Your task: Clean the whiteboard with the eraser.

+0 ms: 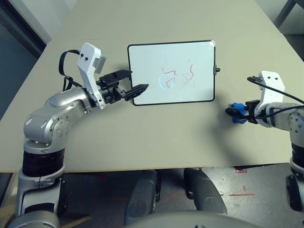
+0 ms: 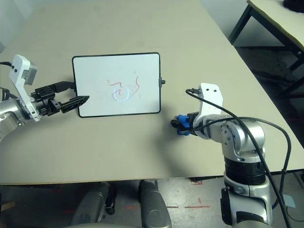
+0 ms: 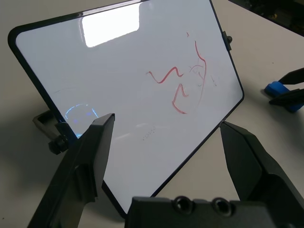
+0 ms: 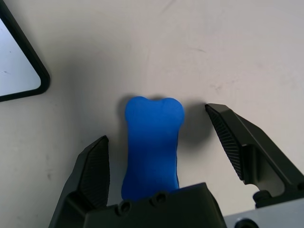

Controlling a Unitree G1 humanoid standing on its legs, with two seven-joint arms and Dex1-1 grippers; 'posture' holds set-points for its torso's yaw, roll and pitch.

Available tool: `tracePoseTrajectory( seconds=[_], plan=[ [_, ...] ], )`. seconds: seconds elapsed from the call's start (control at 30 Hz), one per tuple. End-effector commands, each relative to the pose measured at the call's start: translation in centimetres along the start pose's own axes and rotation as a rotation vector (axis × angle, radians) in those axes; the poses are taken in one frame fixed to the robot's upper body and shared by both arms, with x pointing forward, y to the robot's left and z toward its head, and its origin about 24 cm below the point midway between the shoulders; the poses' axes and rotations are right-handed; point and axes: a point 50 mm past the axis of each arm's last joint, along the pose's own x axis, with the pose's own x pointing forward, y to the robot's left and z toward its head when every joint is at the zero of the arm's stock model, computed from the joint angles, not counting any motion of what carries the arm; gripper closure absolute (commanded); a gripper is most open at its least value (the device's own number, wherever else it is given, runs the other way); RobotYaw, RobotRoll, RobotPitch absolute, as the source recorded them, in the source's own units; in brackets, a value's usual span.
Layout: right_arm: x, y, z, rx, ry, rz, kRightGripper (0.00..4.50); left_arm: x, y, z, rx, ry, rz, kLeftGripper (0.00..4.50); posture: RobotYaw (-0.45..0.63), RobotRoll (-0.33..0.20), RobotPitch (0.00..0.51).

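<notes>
The whiteboard (image 1: 185, 59) stands tilted mid-table, white with a thin black frame, red scribbles (image 1: 178, 76) and a faint blue circle near its centre. My left gripper (image 1: 135, 81) is open at the board's near-left corner, one finger on each side of that corner; in the left wrist view the fingers (image 3: 90, 161) stand wide apart with the whiteboard (image 3: 142, 71) ahead of them. The eraser (image 4: 153, 142), a small bright blue block, rests on the table to the right of the board. My right gripper (image 4: 161, 147) is open astride it, with a gap between each finger and the block.
The beige table (image 1: 142, 137) has bare surface all round the board, and its front edge runs close below both arms. A small black knob (image 1: 217, 70) sticks out of the board's right side. Another table (image 2: 280, 19) stands off to the far right.
</notes>
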Motion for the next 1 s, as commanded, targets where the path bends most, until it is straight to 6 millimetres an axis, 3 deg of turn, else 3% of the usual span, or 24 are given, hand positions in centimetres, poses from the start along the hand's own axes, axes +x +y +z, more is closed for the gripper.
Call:
tracePoseTrajectory(
  seconds=[0.03,0.17,0.37,0.47,0.63,0.77,0.87,1.0],
  plan=[
    [0.5,-0.4,-1.6,0.031,0.096,-0.023,0.02,0.4,-0.2,-0.3,-0.013,0.012,-0.015,0.00,0.00,0.000,0.217],
    [0.6,0.0,-1.4,0.033,0.091,-0.011,0.77,0.5,0.0,-0.1,-0.015,0.007,-0.014,0.00,0.00,0.000,0.218],
    [0.8,0.6,-1.7,0.019,0.106,0.020,2.71,0.4,0.2,-0.1,-0.016,0.005,-0.001,0.00,0.01,0.000,0.214],
    [0.8,0.4,-1.7,0.020,0.114,0.008,3.46,0.4,0.2,-0.1,-0.016,0.002,0.003,0.00,0.01,0.000,0.212],
    [0.5,0.0,-0.3,0.026,0.068,-0.036,3.64,0.4,0.2,-0.1,-0.018,-0.001,0.004,0.00,0.01,0.000,0.207],
    [-0.7,-0.2,5.6,-0.051,-0.223,-0.127,3.64,0.7,0.1,-0.1,-0.019,-0.005,-0.002,0.00,0.02,0.000,0.200],
    [-1.4,1.2,9.2,-0.099,-0.413,-0.056,3.64,1.0,0.1,0.0,-0.019,-0.007,-0.010,0.00,0.02,0.000,0.196],
    [-1.6,4.8,11.6,-0.234,-0.509,0.122,3.65,1.1,0.2,0.0,-0.017,-0.005,-0.018,0.00,0.01,0.000,0.184]
  ],
)
